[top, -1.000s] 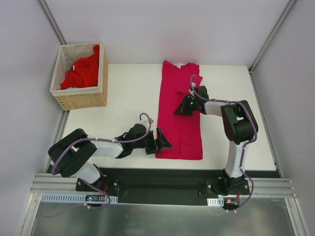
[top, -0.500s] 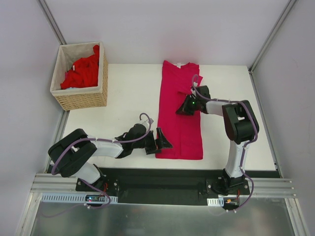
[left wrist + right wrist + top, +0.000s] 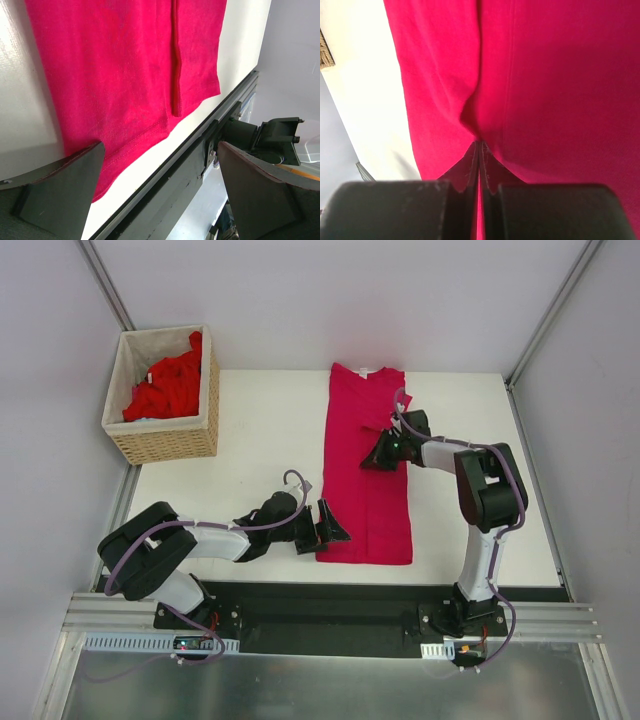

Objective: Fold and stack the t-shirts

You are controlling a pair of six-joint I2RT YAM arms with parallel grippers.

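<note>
Upper left: woven wicker basket (image 3: 165,447) holds crumpled bright red t-shirts (image 3: 165,388). Lower centre: my left gripper (image 3: 333,527) has its jaws spread wide, low over the white table (image 3: 260,440), at the lower-left hem corner of the magenta-crimson t-shirt (image 3: 365,495). That shirt lies as a long folded strip up mid-frame. Small white neck label (image 3: 363,370) at its top edge, too small to read. Right of centre: right gripper (image 3: 370,460) is closed tight, nipping a pucker of that cloth.

A white table (image 3: 270,440) lies under the jaws; pale grey walls (image 3: 300,290) rise beyond them, metal posts (image 3: 105,285) at the far corners
</note>
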